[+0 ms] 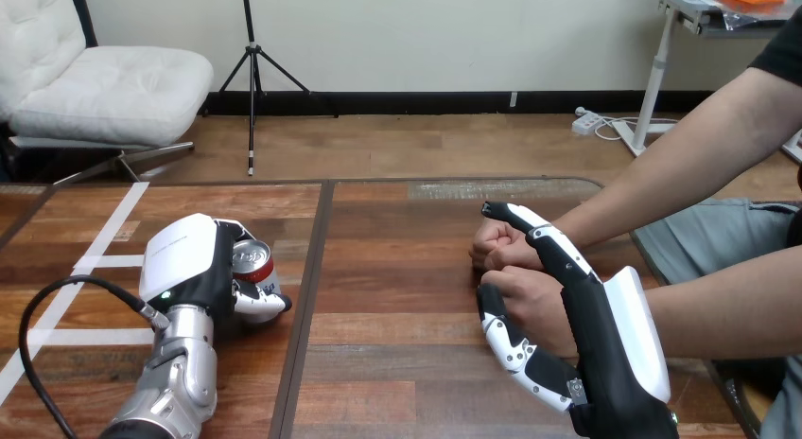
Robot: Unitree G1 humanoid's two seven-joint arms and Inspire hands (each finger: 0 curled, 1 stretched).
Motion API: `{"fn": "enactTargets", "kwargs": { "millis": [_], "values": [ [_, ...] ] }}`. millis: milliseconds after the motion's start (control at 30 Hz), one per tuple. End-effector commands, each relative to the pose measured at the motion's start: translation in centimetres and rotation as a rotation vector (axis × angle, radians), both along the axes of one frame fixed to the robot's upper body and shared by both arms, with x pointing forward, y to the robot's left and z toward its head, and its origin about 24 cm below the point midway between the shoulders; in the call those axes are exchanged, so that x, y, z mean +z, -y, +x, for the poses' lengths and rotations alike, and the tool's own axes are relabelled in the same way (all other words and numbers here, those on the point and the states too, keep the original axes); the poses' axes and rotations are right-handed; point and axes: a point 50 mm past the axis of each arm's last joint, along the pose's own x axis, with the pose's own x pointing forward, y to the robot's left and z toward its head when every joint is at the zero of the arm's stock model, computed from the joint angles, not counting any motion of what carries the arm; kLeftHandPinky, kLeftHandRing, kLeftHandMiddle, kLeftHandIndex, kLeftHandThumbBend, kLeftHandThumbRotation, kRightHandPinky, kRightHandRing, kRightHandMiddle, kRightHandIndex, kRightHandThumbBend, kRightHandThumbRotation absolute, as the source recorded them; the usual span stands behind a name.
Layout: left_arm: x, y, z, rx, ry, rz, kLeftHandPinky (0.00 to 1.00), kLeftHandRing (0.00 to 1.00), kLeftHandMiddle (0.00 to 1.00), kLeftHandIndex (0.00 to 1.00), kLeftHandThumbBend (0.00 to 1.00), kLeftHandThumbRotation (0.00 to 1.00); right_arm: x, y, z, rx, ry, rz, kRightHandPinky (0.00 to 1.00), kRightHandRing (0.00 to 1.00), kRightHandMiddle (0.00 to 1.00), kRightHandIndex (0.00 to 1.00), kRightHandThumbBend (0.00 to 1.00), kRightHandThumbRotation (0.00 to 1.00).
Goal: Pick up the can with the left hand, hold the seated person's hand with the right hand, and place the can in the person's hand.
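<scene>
A red can point(255, 266) with a silver top stands upright at the table's left, low over the wood. My left hand point(189, 259) is wrapped round it, fingers curled behind it and thumb point(260, 302) across its front. At the right, the person rests two closed hands on the table. The nearer hand point(531, 305) sits between my right hand's thumb point(506, 340) and its fingers point(553, 245), which lie over its back and reach past the farther hand point(494, 242). My right hand point(605, 335) is open around that nearer hand.
The wooden table point(397, 269) has a dark seam down its middle and white tape lines point(95, 259) at the left. The person's forearms point(662, 174) come in from the right edge. A black cable point(57, 297) loops beside my left forearm.
</scene>
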Motion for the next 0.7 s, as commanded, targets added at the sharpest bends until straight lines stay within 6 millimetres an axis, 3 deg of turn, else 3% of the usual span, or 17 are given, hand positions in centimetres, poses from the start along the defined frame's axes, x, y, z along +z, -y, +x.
{"fn": "enactTargets", "kwargs": {
  "millis": [0, 667],
  "values": [
    [2.91, 0.01, 1.61, -0.014, 0.146, -0.024, 0.43, 0.46, 0.49, 0.52, 0.64, 0.00, 1.69, 0.06, 0.55, 0.000, 0.086, 0.009, 0.86, 0.87, 0.87, 0.82, 0.20, 0.00],
    [3.22, 0.08, 1.30, -0.013, 0.221, -0.109, 0.44, 0.46, 0.50, 0.51, 0.66, 0.00, 1.75, 0.06, 0.62, 0.000, 0.087, 0.013, 0.86, 0.88, 0.87, 0.82, 0.20, 0.00]
  ]
}}
